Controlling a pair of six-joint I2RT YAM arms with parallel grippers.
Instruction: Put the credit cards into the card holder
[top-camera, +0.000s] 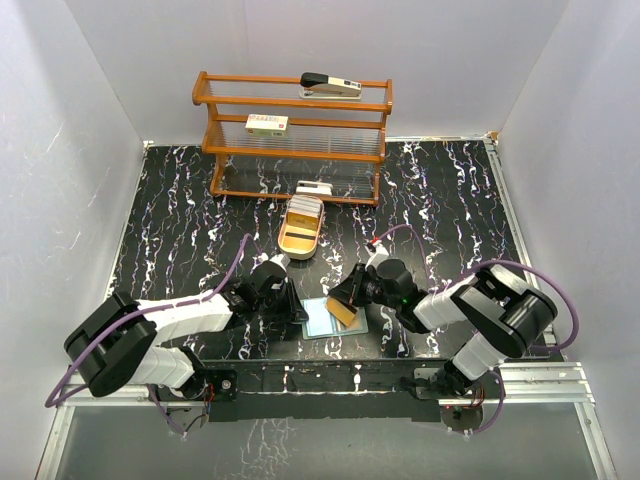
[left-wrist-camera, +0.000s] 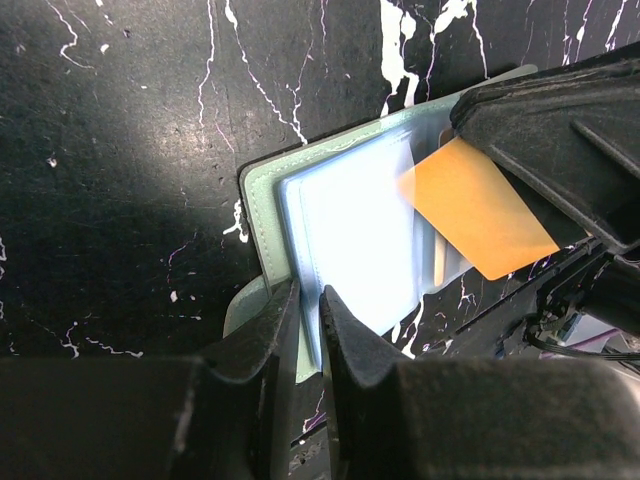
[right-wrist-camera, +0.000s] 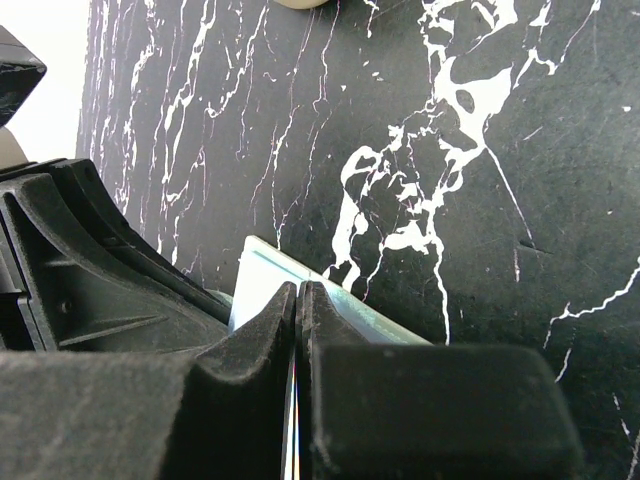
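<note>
Near the table's front edge, the card holder lay open and flat, clear pockets up. The left gripper had its fingers nearly closed, not yet pinching, at the left edge of a pocket sheet. From the other side, the right gripper had its fingers pressed together on a gold-orange card, held tilted over the holder's right half. Farther back sat a tan oval tray with more cards at its far end. Behind it stood a wooden rack bearing a stapler and white boxes.
</note>
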